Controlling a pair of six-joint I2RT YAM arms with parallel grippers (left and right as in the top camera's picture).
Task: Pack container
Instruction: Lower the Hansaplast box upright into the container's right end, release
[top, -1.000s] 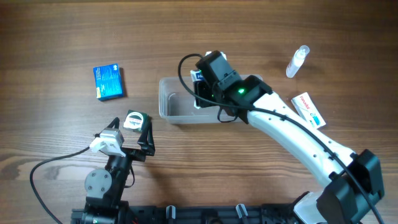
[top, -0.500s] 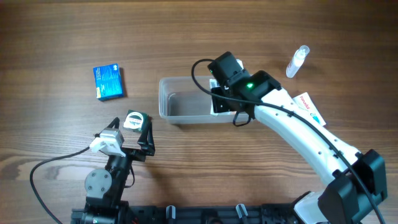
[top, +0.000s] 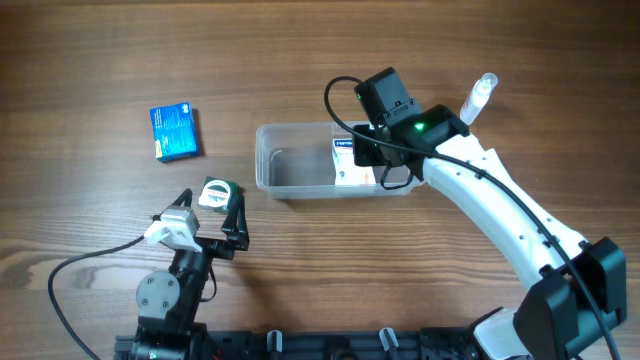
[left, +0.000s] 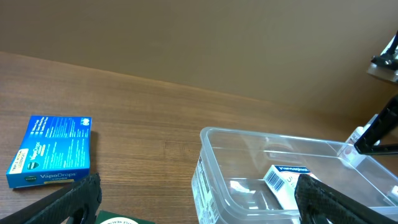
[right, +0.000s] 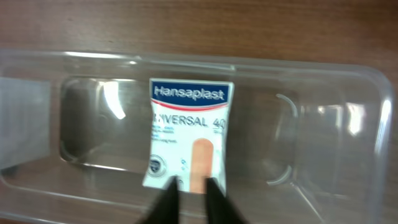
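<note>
The clear plastic container (top: 268, 165) stands at the table's middle, with a white Hansaplast plaster box (top: 344, 162) inside it at its right half. In the right wrist view the plaster box (right: 189, 134) lies on the container's (right: 348, 74) floor, and my right gripper (right: 191, 186) hangs just above the box's near edge, its fingers together and holding nothing. My left gripper (top: 212, 203) rests open near the front left, apart from the container (left: 205, 168). The box (left: 283, 180) shows through the clear wall.
A blue lozenge box (top: 175, 131) lies at the left. A small green-and-white pack (top: 217, 192) sits between my left fingers' tips on the table. A small clear spray bottle (top: 478, 98) and a red-and-white box (top: 497, 175) lie at the right.
My right arm swung to the right over the container, left the plaster box lying inside it, and its jaws shut. The left arm has not moved.
</note>
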